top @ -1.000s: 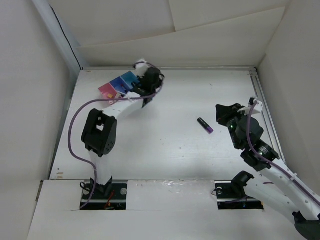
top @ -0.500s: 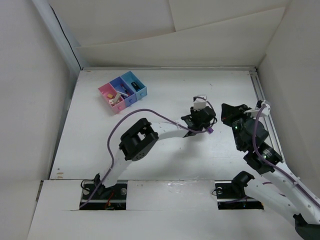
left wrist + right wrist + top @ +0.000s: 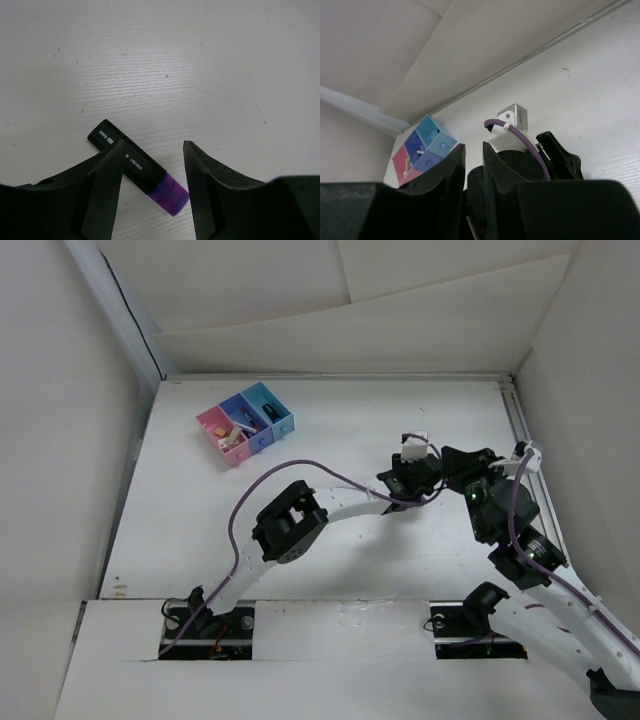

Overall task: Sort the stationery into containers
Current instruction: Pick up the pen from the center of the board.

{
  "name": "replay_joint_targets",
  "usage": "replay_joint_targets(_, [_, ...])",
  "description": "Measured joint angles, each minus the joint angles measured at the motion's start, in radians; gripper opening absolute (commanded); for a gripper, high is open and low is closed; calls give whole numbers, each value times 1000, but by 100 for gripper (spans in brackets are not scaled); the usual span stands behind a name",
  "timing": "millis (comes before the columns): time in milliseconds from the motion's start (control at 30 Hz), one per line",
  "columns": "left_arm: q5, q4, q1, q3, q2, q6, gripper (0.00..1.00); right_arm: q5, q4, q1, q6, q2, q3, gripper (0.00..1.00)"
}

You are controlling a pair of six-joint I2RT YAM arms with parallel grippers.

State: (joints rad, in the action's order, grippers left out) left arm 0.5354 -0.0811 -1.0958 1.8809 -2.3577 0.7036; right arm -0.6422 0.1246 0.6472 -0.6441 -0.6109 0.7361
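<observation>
Since a second ago the left arm (image 3: 330,502) has swung off the containers (image 3: 283,426) and reached well away from them, toward the right arm (image 3: 515,540). In the top view its wrist now covers the spot where the purple-ended marker lay. The right fingers (image 3: 452,462) sit just beyond that wrist, on the side away from the containers.

In the left wrist view the left fingers (image 3: 102,195) stand wide apart over the marker (image 3: 131,165). It lies slanted on the bench (image 3: 200,60), not yet gripped. This looks like the pick-up. The next move calls for lowering, perhaps turning to square with the slanted barrel, closing, then carrying it back to the containers.

In the right wrist view the right fingers (image 3: 445,185) are nearly together and hold nothing. The containers (image 3: 422,147) show far beyond the left wrist, and the right arm's closeness could crowd the lift
</observation>
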Motion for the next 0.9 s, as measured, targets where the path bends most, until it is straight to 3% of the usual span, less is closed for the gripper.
replay_joint_targets(233, [11, -32, 4, 90, -94, -8, 47, 6, 0, 0, 0, 1, 0, 30])
replay_joint_targets(500, [40, 0, 3, 39, -85, -7, 45, 10, 0, 0, 0, 1, 0, 31])
replay_joint_targets(700, [55, 73, 3, -119, -2, -8, 45, 11, 0, 0, 0, 1, 0, 32])
replay_joint_targets(800, [42, 122, 3, -252, 77, -17, 47, 14, 0, 0, 1, -5, 0, 32])
replay_joint_targets(900, [21, 143, 4, -288, 100, -31, 51, 27, -2, 0, 3, -25, 0, 32])
